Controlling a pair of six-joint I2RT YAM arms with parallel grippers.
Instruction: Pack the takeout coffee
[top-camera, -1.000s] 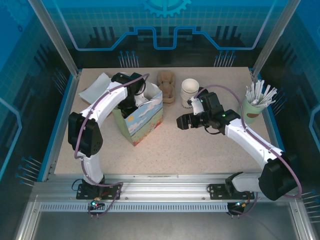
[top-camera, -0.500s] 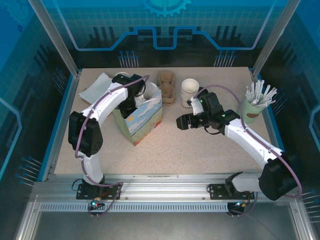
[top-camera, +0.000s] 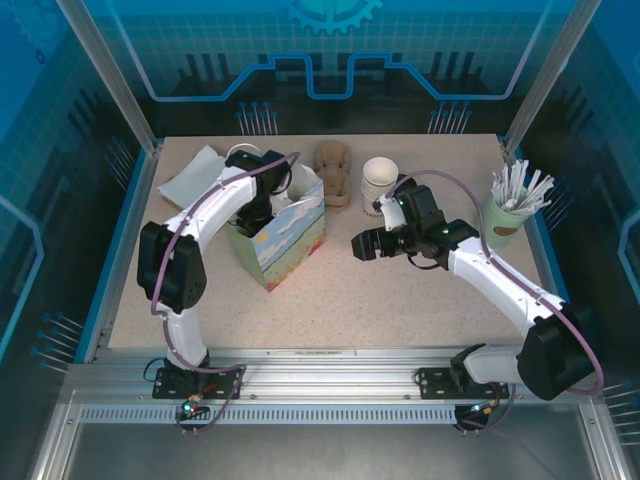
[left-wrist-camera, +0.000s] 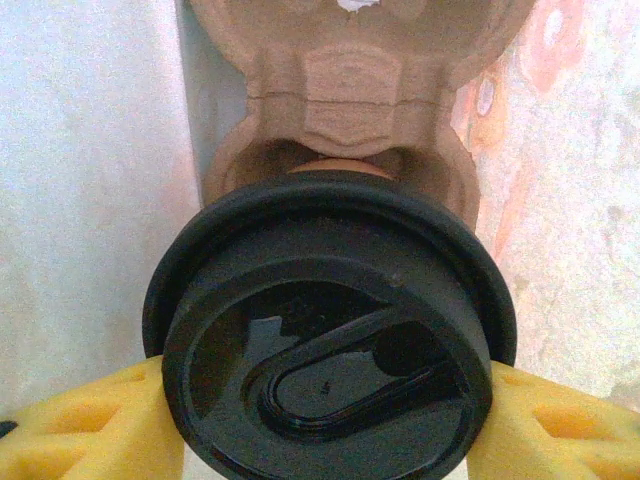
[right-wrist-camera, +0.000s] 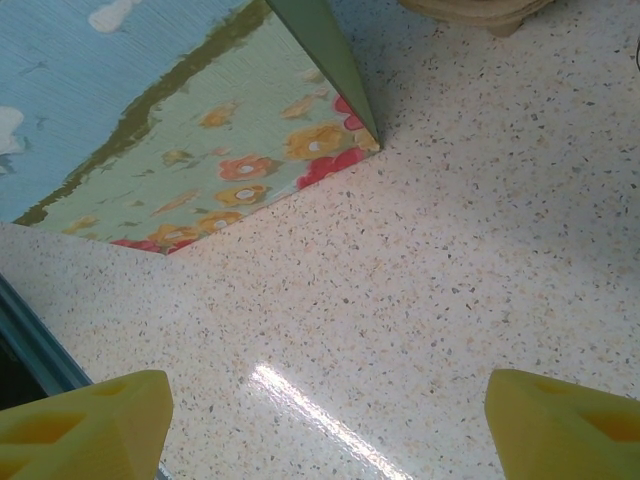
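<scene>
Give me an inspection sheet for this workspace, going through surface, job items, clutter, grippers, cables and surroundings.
Surface: speckled beige table, no spills seen.
Job's things: takeout coffee, black-lidded, inside the gift bag by a pulp carrier.
Clutter: white cup stack, second carrier, green cup of straws, white napkins.
Grippers: left gripper shut on the takeout coffee; right gripper open over bare table.
Cables: purple cables along both arms, nothing snagged.
Surroundings: blue-lit enclosure panels, aluminium frame.

A speckled beige tabletop (top-camera: 400, 290) sits inside blue patterned wall panels (top-camera: 330, 50), with an aluminium rail (top-camera: 320, 385) along its near edge.
</scene>
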